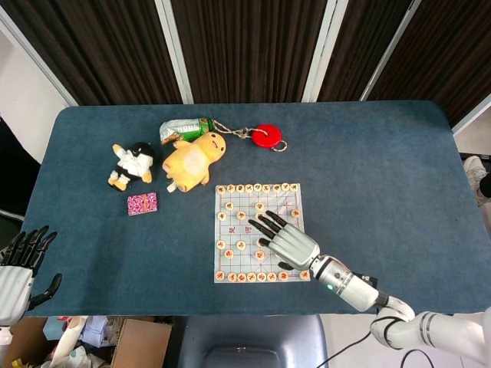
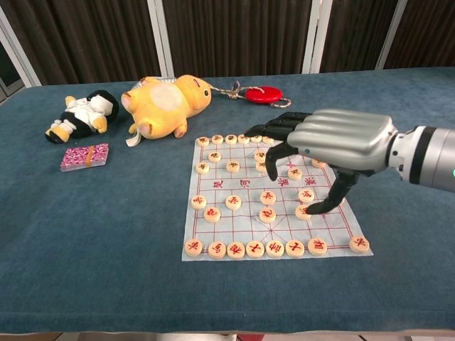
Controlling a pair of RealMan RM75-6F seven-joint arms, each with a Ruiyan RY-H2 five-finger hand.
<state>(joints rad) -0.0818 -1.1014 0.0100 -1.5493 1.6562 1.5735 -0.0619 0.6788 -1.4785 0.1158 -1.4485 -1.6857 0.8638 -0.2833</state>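
A Chinese chess board sheet (image 1: pixel 230 253) (image 2: pixel 245 226) lies on the blue table, with round pale pieces (image 1: pixel 241 215) (image 2: pixel 233 202) spread over it. My right hand (image 1: pixel 285 240) (image 2: pixel 340 141) hovers palm down above the board's right half, fingers spread and holding nothing. In the chest view its thumb points down beside a piece (image 2: pixel 303 212) near the right edge; whether they touch is unclear. My left hand (image 1: pixel 18 266) hangs at the table's near left corner with its fingers apart and nothing in it; only the head view shows it.
Behind the board lie a yellow plush (image 1: pixel 192 159) (image 2: pixel 165 105), a black-and-white plush (image 1: pixel 132 165) (image 2: pixel 82 114), a pink card pack (image 1: pixel 142 203) (image 2: pixel 84 156), a green packet (image 1: pixel 184 129) and a red disc on a cord (image 1: pixel 266 136) (image 2: pixel 263 94). A cardboard box (image 1: pixel 134 343) sits below the near edge.
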